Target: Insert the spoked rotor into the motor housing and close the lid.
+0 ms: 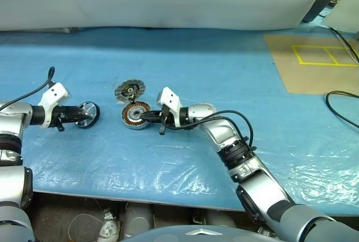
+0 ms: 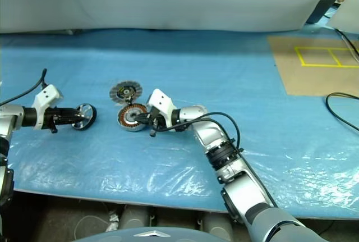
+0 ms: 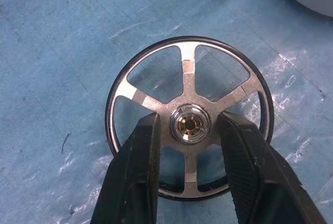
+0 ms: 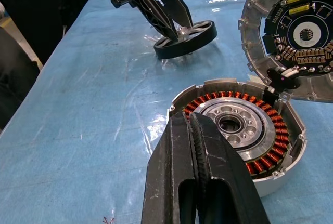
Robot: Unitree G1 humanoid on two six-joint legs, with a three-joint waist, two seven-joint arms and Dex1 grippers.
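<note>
Two hands are at work over the blue-covered counter [image 1: 224, 68], each busy with its own part. The left hand [image 3: 190, 130] reaches in from the side with its fingers [image 3: 138, 172] straddling the hub of the spoked rotor [image 1: 88, 114], one finger on either side of the centre. The wheel looks tipped up on its rim against the plastic sheet, which suggests a pinch on the hub is forming, though I cannot tell whether the grip is firm yet.

Well apart from it, nearer the middle, sits the motor housing [image 1: 134, 115], lying flat with its ring of copper windings facing up and the dark bearing bore exposed, ready to receive the wheel. Its lid [image 1: 129, 90] stands hinged open just behind, circuit board showing, so the opening is clear.

The right hand [image 4: 195, 125] has its fingers pressed together with nothing between them, the tips over the housing, by the bore. My reading is that it only hovers there, without steadying the housing.

Judging by this, the wheel is not yet inserted and the lid remains to be shut.
</note>
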